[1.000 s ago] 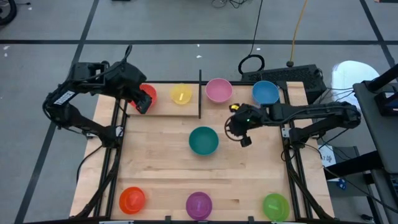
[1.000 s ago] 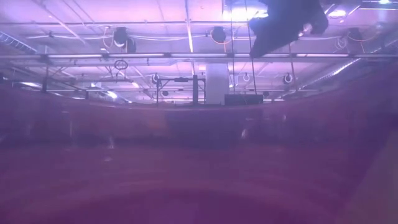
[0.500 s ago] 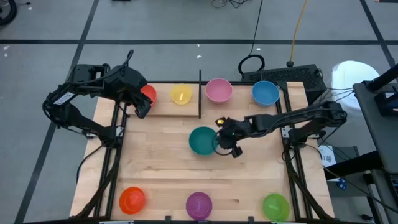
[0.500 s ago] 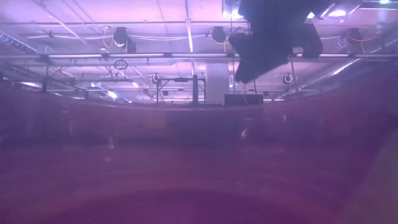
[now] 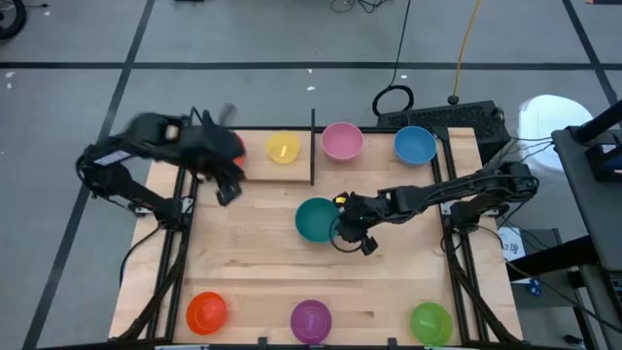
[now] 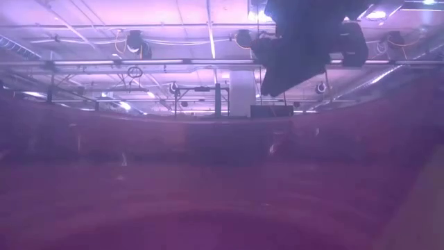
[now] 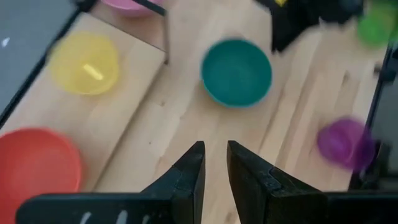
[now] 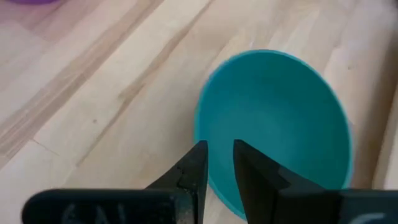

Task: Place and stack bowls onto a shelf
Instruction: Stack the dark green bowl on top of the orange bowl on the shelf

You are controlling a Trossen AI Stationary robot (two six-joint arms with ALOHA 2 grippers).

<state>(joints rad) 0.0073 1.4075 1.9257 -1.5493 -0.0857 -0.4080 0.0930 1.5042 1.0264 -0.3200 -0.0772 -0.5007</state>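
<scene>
R gripper (image 8: 216,163), fingers slightly parted, hovers above rim of teal bowl (image 5: 317,219), mid-table just in front of shelf (image 5: 292,167) divider. L gripper (image 7: 214,167), narrowly parted, empty, nearby. Risk: thin rim pinch slips, bowl tips.

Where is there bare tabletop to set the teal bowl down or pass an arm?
Free: the stretch between the teal bowl and the front row of orange bowl, purple bowl and green bowl. Crowded: the right gripper above the teal bowl's rim, and the shelf, where the left gripper is.
</scene>
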